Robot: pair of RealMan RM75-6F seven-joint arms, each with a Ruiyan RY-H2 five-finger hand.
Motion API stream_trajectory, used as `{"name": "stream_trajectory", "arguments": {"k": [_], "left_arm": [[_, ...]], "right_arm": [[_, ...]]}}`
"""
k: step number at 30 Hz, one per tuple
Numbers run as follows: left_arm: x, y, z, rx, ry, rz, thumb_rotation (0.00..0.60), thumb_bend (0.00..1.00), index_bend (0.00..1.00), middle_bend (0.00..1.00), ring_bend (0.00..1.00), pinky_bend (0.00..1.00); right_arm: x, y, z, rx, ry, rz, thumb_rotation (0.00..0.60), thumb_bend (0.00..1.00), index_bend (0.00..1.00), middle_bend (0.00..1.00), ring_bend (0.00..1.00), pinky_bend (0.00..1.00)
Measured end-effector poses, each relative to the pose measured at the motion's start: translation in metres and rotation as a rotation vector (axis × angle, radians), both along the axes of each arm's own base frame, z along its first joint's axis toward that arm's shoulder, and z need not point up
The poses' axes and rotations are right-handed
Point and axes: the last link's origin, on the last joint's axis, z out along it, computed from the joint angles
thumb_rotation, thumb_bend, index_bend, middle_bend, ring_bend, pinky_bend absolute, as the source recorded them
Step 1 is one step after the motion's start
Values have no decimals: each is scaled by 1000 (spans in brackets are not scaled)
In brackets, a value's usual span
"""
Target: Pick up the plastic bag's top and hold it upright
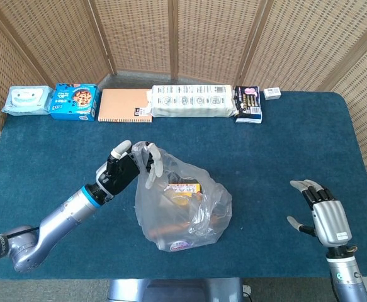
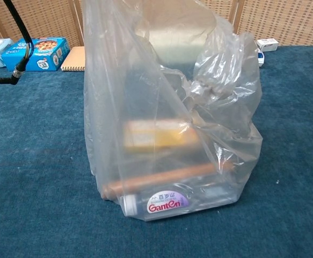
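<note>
Now we are mid-lift: our left hand [image 1: 128, 165] pinches the bag [image 1: 183, 207] by its top at its 10 o'clock corner, the bag standing mid-tabletop [image 1: 284, 145]. Our right hand [image 1: 325, 217] hangs spread, empty, at 4 o'clock. Next, we judge, raise the top until taut.

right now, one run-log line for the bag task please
left hand: grips top of clear plastic bag, lifted | right hand: open, apart from bag | bag base: on blue table

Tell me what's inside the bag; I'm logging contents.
Through the bag: a Ganten bottle, a brown rod and a yellow box. Anything behind them is blurred by plastic.
</note>
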Motion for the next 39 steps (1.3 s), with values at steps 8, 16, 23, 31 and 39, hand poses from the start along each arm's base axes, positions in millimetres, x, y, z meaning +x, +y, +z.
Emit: {"name": "stream_trajectory", "arguments": {"k": [8,16,23,31,39], "left_arm": [[3,3,-4,-17,-2,8,0,382,439,565,629,665],[14,7,-12,-30,2,2,0,383,439,566,629,645],[32,13,-23,-44,15,-16,0,383,439,566,630,645],[42,14,-31,-54,22,-28,0,383,439,566,629,638],[45,16,-35,-53,32,-30,0,382,440,567,629,635]], "right_arm": [[10,-4,-14,-13,-32,52,600,138,166,250,208,244],[31,-15,-30,3,-85,124,600,131,166,248,207,243],[55,-26,-45,30,-175,171,600,127,166,247,207,242],[73,-34,-53,56,-237,203,600,126,166,248,207,242],[91,-43,-63,74,-326,231,600,121,166,248,207,235]]}}
